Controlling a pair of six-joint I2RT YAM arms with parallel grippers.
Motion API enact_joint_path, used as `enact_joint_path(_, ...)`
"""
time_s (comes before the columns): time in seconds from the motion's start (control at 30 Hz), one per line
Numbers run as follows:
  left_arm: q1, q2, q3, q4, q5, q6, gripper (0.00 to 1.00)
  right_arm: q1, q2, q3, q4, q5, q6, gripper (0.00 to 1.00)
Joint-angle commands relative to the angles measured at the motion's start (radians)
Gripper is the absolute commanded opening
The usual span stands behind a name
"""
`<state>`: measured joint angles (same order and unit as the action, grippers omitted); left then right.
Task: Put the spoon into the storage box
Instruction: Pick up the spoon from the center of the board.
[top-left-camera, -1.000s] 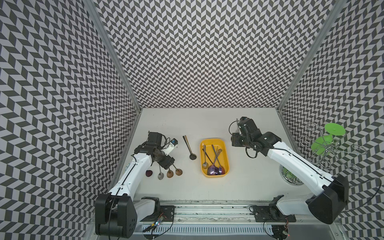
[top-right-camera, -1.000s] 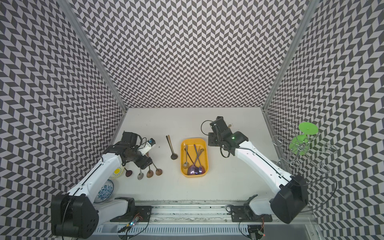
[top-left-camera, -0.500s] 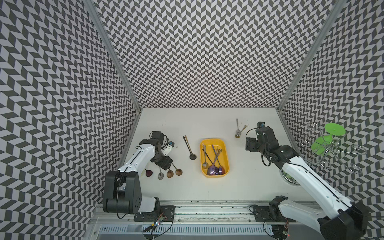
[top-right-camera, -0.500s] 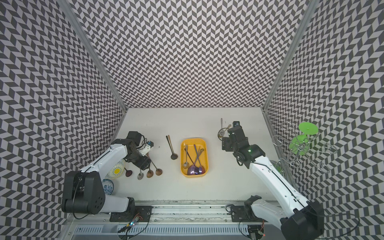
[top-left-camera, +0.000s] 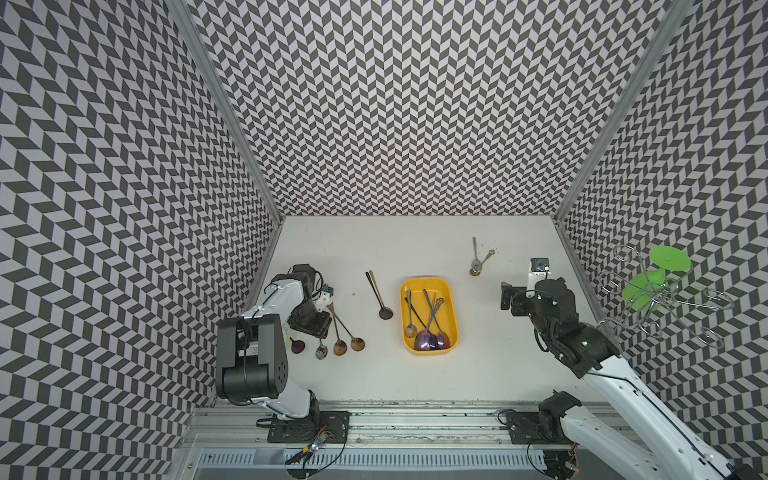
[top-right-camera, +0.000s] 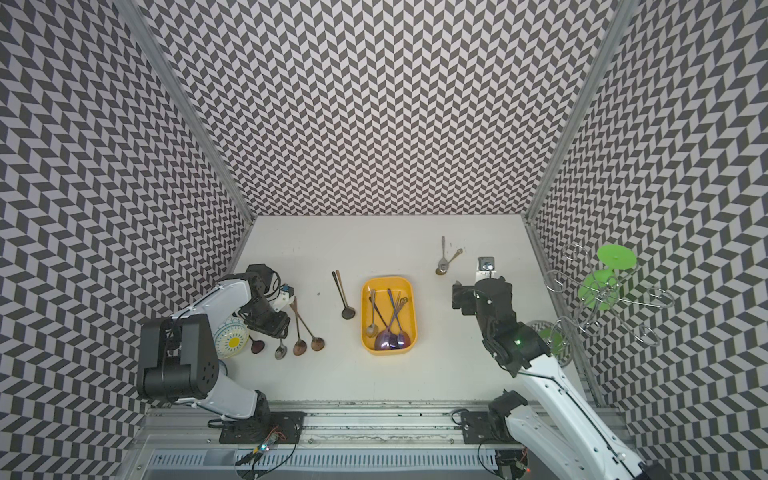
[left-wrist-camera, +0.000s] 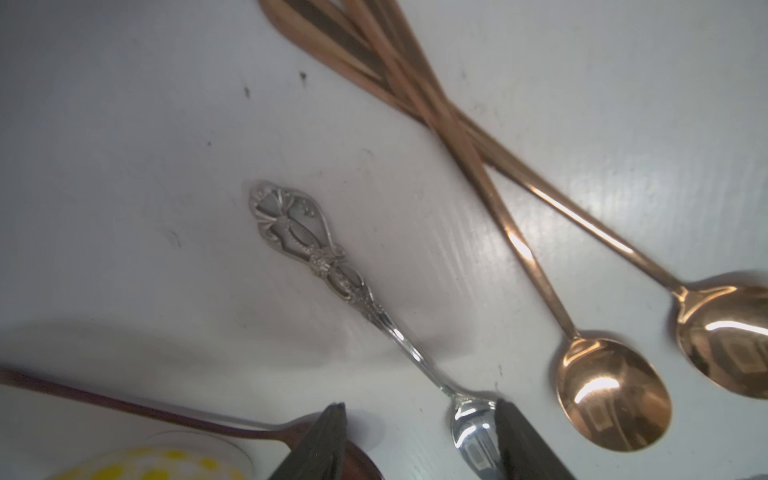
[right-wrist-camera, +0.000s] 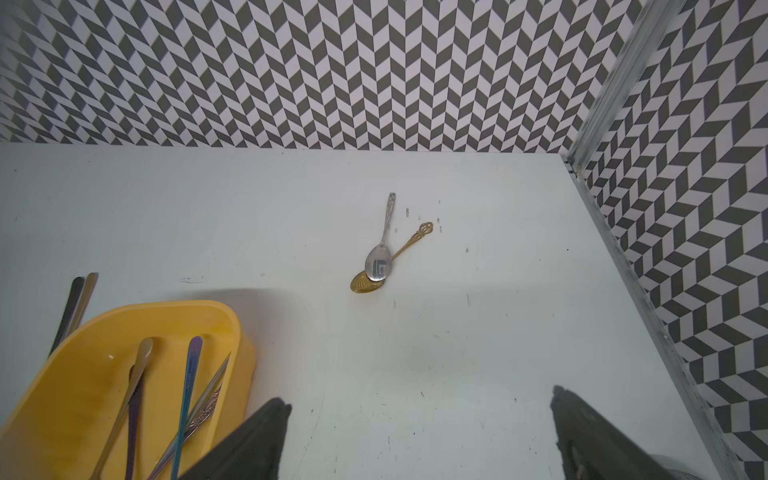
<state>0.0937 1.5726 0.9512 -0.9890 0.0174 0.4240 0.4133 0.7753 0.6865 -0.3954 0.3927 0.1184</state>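
Storage box: a yellow plastic tray (top-left-camera: 451, 322) in the middle of the bench (top-left-camera: 498, 374), seen in both top views (top-right-camera: 409, 307).
Inside the storage box: several spoons lie along it. Among them are a small silver spoon (top-left-camera: 409, 320) and two spoons with purple shiny bowls (top-left-camera: 430, 343). Their bowls are at the end of the box nearest the robot.
Left end effector: it (left-wrist-camera: 419, 405) stands over the bench to the left of the storage box, low above a row of four spoons. Its fingers are apart and clamp nothing.
Ornate silver spoon: it (left-wrist-camera: 353, 291) lies flat on the bench, left of the storage box and outside it (top-left-camera: 321, 352). Its bowl is between the left fingertips, close against one of them.
Copper spoons: two long ones (left-wrist-camera: 536, 266) (left-wrist-camera: 602, 232) with crossed handles lie between the ornate silver spoon and the storage box.
Dark red spoon: it (left-wrist-camera: 124, 405) is the one of the row farthest from the storage box.
Dark spoon: it (top-left-camera: 376, 291) lies just beside the left wall of the storage box, with a gold handle against its own.
Right end effector: it (right-wrist-camera: 419, 399) hangs above bare bench to the right of the storage box, fingers wide apart and empty.
Far pair: a plain silver spoon (right-wrist-camera: 380, 259) and a gold spoon (right-wrist-camera: 411, 241) lie beyond the far right corner of the storage box. The silver bowl rests on the gold bowl.
Wire rack: it has green discs (top-left-camera: 660, 286) and is well to the right of the storage box, inside the wall.
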Motion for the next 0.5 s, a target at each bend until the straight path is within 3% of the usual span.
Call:
enact_joint_path(0.0, 0.029, 0.027, 0.021, -0.011, 0.041, -0.002, 0.56, -0.002, -0.036, -0.015, 0.102, 0.02, -0.026, 1.0)
enact_joint_path(0.27, 0.036, 0.08, -0.004, 0.011, 0.088, -0.006, 0.39, -0.002, -0.06, -0.039, 0.124, 0.012, -0.032, 1.0)
enact_joint_path(0.47, 0.034, 0.15, 0.019, 0.057, 0.109, -0.023, 0.17, -0.002, -0.059, -0.042, 0.125, 0.01, -0.031, 1.0)
